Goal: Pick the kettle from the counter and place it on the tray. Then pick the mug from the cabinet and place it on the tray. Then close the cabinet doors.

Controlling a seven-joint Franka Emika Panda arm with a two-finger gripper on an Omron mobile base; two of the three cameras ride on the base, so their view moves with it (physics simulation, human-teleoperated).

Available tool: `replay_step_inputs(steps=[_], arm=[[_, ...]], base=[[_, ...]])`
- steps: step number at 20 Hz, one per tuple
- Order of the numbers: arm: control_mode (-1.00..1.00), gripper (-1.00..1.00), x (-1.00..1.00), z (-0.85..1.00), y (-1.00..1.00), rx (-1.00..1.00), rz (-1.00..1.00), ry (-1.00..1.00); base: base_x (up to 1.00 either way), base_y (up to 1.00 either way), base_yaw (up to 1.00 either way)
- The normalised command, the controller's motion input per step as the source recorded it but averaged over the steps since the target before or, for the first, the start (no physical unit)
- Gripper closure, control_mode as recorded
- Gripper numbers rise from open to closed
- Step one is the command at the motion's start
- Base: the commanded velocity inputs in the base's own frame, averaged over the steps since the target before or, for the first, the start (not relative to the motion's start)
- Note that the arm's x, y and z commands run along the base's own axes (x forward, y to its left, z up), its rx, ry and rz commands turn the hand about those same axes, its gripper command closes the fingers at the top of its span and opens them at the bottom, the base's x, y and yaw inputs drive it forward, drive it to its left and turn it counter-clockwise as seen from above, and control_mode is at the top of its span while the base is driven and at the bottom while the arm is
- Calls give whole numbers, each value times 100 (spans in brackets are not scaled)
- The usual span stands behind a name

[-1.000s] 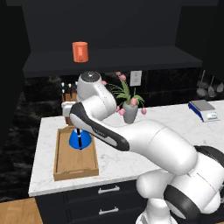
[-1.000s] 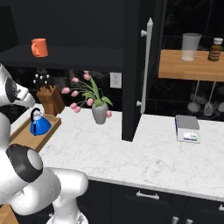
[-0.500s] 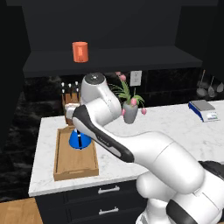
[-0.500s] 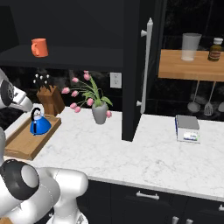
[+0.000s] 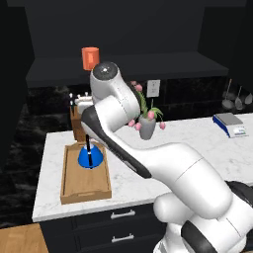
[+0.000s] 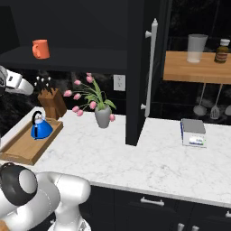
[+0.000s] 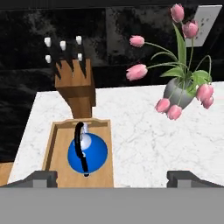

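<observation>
The blue kettle (image 7: pixel 87 153) (image 5: pixel 90 157) (image 6: pixel 41 129) stands upright at the far end of the wooden tray (image 7: pixel 52 151) (image 5: pixel 84 185) (image 6: pixel 25 149), which lies on the left of the marble counter (image 6: pixel 135 158). In the hand view my gripper (image 7: pixel 114 178) is open, raised above and a little back from the kettle, with nothing between its fingertips (image 7: pixel 41 178). The orange-red mug (image 5: pixel 90 58) (image 6: pixel 40 48) sits on the dark shelf of the cabinet (image 5: pixel 128 69), above the tray. The right cabinet door (image 6: pixel 135 72) stands open, its silver handle (image 6: pixel 151 67) facing out.
A wooden knife block (image 7: pixel 75 83) (image 5: pixel 78 126) stands just behind the tray. A grey vase of pink tulips (image 7: pixel 180 94) (image 6: pixel 103 116) is to its right. A kitchen scale (image 6: pixel 193 133) sits further right, under a wooden shelf (image 6: pixel 194 67) holding a glass and a bottle.
My hand has risen away from the kettle, which stays on the tray. The mug and the doors have not moved.
</observation>
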Motion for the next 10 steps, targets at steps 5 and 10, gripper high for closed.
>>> replay_step_inputs(steps=[5,10], arm=[[-100,-100,43,80,0,-14,0,-8],[-100,-100,27,47,0,0,0,1]], base=[[0,0,0],[0,0,0]])
